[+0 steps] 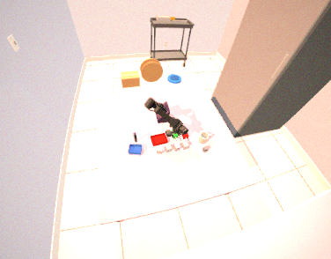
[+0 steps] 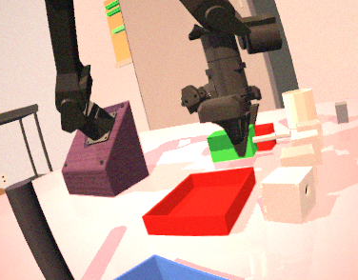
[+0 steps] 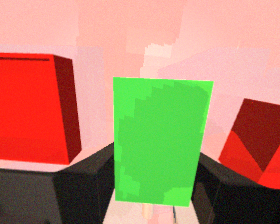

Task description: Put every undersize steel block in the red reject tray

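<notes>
The arm (image 1: 165,115) (image 2: 226,52) is matte black and dark brown-grey, with chunky segments, round joint housings and small side knobs, ending in a hand (image 2: 240,149) (image 3: 151,143) with black, angular, tapering fingers.
</notes>
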Controlling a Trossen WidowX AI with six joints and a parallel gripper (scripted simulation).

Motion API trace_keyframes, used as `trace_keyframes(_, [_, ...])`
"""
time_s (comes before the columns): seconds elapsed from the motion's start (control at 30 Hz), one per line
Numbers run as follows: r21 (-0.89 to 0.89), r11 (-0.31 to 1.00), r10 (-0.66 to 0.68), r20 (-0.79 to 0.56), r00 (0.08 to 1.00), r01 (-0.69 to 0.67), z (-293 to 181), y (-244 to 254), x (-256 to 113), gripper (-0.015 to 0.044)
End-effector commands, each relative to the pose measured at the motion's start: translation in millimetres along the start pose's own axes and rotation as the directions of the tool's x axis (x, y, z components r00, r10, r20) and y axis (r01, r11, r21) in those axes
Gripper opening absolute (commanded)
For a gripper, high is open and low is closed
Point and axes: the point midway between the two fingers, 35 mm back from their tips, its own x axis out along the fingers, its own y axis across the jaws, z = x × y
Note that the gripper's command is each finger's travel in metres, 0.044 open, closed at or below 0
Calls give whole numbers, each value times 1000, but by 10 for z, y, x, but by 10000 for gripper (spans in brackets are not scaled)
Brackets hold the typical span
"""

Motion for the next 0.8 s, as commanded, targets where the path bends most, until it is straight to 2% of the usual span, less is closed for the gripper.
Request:
trace_keyframes(0.0, [-8,1000,5,-3,1000,-5,8,3,46,0])
trace_keyframes(0.43, [-8,1000,6,-3,1000,-6,10,7,208,0])
trace_keyframes(0.77, [0,1000,1,0,1000,-1,5,6,180,263])
